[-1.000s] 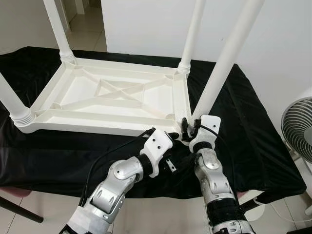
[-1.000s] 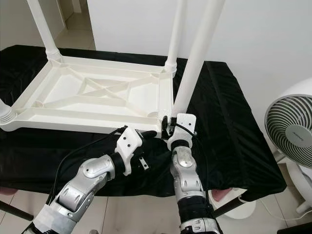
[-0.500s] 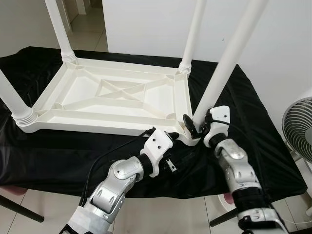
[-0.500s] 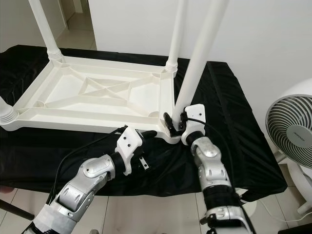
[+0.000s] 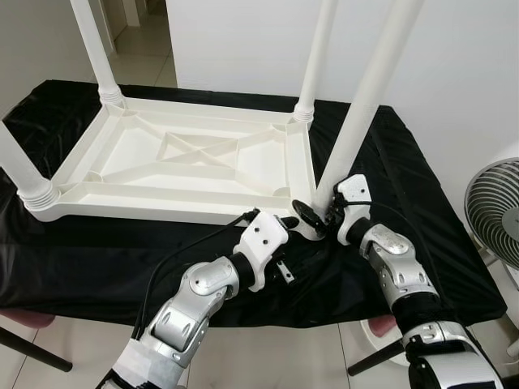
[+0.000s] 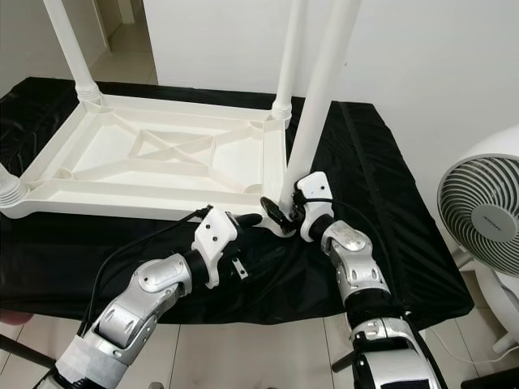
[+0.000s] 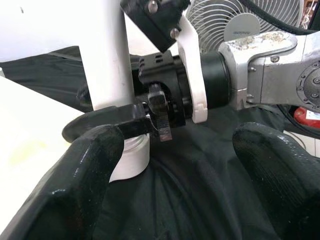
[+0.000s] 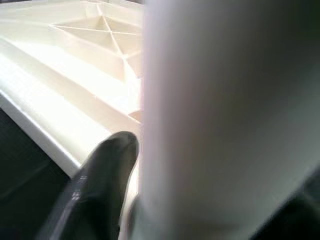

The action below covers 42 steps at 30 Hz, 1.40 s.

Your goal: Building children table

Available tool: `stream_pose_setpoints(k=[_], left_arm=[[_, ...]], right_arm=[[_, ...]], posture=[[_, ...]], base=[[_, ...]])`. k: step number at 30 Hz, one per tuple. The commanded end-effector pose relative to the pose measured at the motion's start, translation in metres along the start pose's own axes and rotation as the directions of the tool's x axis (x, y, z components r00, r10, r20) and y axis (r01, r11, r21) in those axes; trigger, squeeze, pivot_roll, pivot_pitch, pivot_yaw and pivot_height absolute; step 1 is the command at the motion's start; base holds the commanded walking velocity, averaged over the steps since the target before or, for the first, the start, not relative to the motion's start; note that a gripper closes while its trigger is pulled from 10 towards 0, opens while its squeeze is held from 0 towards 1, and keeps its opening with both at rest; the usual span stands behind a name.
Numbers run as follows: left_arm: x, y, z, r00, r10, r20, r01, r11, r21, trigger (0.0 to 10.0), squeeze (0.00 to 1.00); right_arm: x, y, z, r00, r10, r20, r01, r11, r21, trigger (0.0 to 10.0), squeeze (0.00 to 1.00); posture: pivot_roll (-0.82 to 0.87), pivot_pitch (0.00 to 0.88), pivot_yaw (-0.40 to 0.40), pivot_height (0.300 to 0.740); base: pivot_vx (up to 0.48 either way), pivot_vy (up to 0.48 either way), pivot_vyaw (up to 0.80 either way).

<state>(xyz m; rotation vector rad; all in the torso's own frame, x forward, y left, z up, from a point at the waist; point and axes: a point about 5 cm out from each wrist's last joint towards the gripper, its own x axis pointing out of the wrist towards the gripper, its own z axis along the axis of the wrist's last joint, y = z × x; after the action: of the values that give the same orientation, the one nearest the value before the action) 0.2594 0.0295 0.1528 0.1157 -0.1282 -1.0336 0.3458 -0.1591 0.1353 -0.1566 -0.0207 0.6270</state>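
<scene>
Since a second ago the right arm has swung outward, so its wrist now reaches in from the side. Left end effector [image 5: 285, 222] hovers spread wide and empty just before the upturned children's table [image 5: 195, 162], which lies on the black-draped counter [image 5: 73, 251]. Right end effector [image 5: 318, 217] is clamped around the base of the near table leg [image 5: 369, 89], beside its corner socket. That leg leans; twisting it crooked could cross-thread it or drag the tabletop.
</scene>
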Motion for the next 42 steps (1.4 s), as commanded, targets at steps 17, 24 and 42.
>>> stream_pose_setpoints(k=[17,24,42], left_arm=[[0.001,-0.001,0.000,0.999,-0.037,-0.007,0.037,0.999,0.014,10.0,0.00],[0.001,-0.003,-0.001,0.999,-0.036,-0.008,0.036,0.999,0.007,10.0,0.00],[0.000,-0.006,-0.002,0.999,-0.047,-0.009,0.047,0.999,0.002,10.0,0.00]], right_arm=[[-0.009,-0.008,-0.015,0.998,-0.043,-0.038,0.044,0.999,0.013,10.0,0.00],[-0.010,-0.012,-0.018,0.968,-0.249,-0.036,0.249,0.968,0.011,10.0,0.00],[-0.028,0.022,-0.030,0.580,-0.807,-0.112,0.814,0.581,0.023,10.0,0.00]], posture=[[0.08,0.001,-0.037,0.740],[0.08,0.004,-0.044,0.740],[0.08,0.008,-0.046,0.740]], base=[[0.000,0.000,0.00],[0.000,0.000,0.00],[0.000,0.000,0.00]])
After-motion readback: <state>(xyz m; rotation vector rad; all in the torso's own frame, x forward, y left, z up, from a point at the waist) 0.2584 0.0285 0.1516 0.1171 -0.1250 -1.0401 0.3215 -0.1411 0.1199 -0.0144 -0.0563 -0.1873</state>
